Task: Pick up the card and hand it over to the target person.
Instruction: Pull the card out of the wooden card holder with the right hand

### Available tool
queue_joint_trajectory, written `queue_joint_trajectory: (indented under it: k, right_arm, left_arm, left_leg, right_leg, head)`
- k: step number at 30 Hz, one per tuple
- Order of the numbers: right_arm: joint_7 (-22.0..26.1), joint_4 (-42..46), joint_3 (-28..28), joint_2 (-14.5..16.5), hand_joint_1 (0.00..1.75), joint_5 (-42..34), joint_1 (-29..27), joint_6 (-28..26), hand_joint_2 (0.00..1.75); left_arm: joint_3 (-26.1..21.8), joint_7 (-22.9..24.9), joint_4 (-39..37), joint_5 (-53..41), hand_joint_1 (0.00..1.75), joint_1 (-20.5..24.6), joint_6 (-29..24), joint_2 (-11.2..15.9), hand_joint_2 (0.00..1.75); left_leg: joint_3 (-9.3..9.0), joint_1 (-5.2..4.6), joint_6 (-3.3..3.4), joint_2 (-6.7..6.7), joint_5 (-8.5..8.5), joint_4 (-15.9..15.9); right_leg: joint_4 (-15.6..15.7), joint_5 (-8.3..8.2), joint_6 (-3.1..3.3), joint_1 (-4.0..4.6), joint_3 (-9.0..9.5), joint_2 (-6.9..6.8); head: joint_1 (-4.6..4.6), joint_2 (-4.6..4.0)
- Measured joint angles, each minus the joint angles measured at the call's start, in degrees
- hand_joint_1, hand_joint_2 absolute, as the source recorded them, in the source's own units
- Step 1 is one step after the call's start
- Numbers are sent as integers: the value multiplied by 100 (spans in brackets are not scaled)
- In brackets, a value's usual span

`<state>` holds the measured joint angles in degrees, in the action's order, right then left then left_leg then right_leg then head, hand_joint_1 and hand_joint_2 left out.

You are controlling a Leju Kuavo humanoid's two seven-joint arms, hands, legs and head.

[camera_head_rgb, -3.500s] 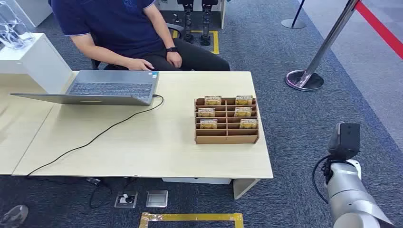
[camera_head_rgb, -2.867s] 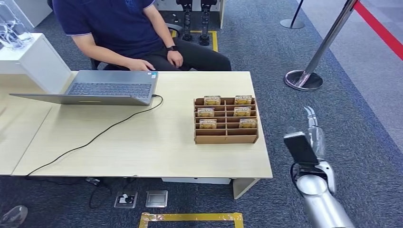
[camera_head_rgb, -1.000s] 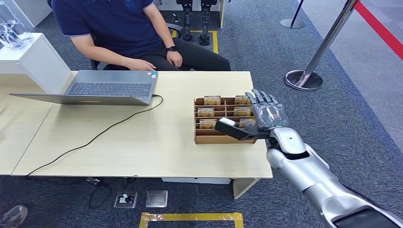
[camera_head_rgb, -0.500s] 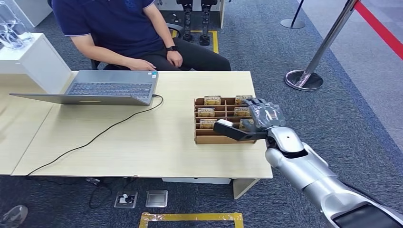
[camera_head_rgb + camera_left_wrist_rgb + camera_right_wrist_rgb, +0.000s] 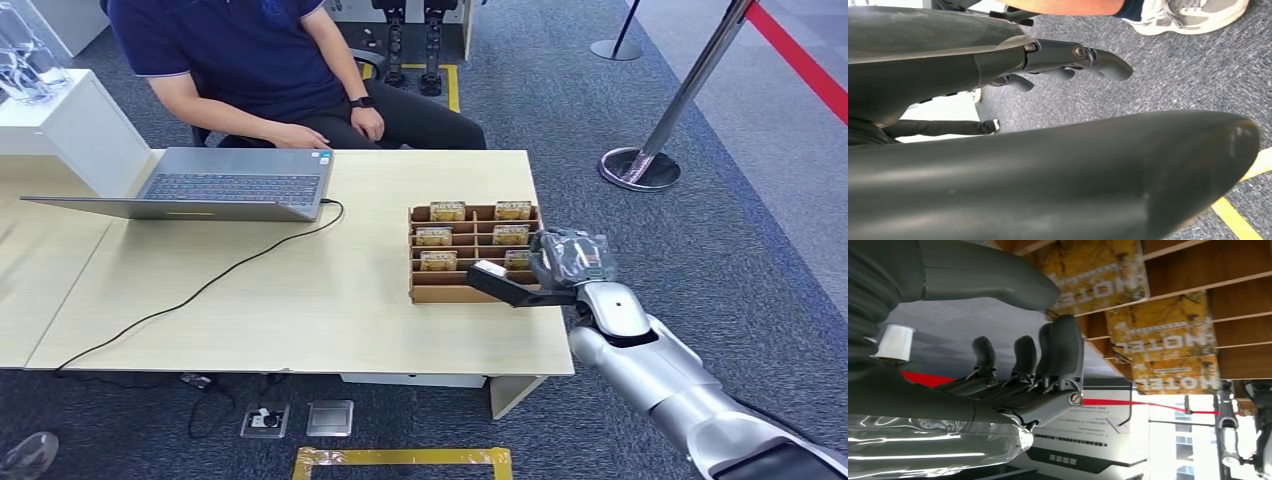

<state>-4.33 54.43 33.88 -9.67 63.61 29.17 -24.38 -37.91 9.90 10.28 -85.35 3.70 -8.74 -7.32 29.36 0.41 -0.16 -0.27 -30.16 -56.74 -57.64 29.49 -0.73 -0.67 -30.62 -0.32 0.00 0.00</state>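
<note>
A brown wooden card rack stands on the table's right part, with yellow cards in its two columns, such as one at the back left. In the right wrist view the cards read HOTEL. My right hand hovers at the rack's near right corner, fingers bent down over the front right card, which is partly hidden. Its thumb and fingers stand apart with nothing between them. My left hand hangs over the carpet, fingers stretched out and holding nothing. The seated person faces the table's far edge.
An open laptop sits at the table's back left, its black cable trailing across the light wooden table. A stanchion base stands on the carpet to the right. A white pedestal is at the left.
My right arm has risen from beside the table and reached the rack. In the last second the hand's fingers bent down and it drew slightly toward the rack's near right corner.
</note>
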Motion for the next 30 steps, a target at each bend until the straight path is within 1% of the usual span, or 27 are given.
queue_joint_trajectory:
  k: [3,5,9,12,17,22,28,30]
  right_arm:
    - [-4,46,-7,52,96,17,-29,18,175]
    - [-6,53,-8,98,91,35,-25,36,175]
    - [5,26,12,177,73,69,-4,67,175]
    - [21,-4,11,224,75,103,13,54,175]
    - [9,64,-31,250,65,110,-11,-33,175]
    - [-41,203,-115,238,69,119,-81,-146,175]
    - [-175,541,-301,182,52,214,-273,-275,175]
    - [-185,621,-341,168,49,233,-313,-279,175]
  left_arm:
    - [-21,14,2,19,0,-5,-3,1,0]
    - [-31,18,3,28,0,-6,-7,3,0]
    - [-40,28,6,35,0,-6,-22,11,0]
    - [-32,26,5,25,0,-4,-35,13,0]
    - [-4,12,7,0,0,-1,-45,12,0]
    - [35,-1,7,-34,0,3,-40,9,0]
    - [123,-38,9,-111,0,13,-45,-1,0]
    - [134,-31,9,-121,0,23,-36,-6,0]
  left_leg:
    - [1,0,0,1,3,2]
    - [2,0,0,2,4,3]
    - [-1,0,0,0,-1,-1]
    - [-1,0,0,0,-2,-2]
    - [0,0,0,1,0,0]
    - [1,1,0,3,2,2]
    - [-2,1,0,0,-2,-2]
    - [-1,1,0,0,-2,-1]
  right_leg:
    - [2,-3,1,0,-2,1]
    - [3,-4,1,0,-2,2]
    - [0,1,0,0,1,0]
    - [-1,2,-1,0,1,0]
    - [0,-1,0,0,0,2]
    - [2,-3,1,1,-2,3]
    - [-1,2,-1,0,2,0]
    - [-1,1,0,1,1,0]
  head:
    - [0,0]
    - [0,0]
    - [0,0]
    - [0,0]
    - [0,0]
    - [0,0]
    - [0,0]
    - [0,0]
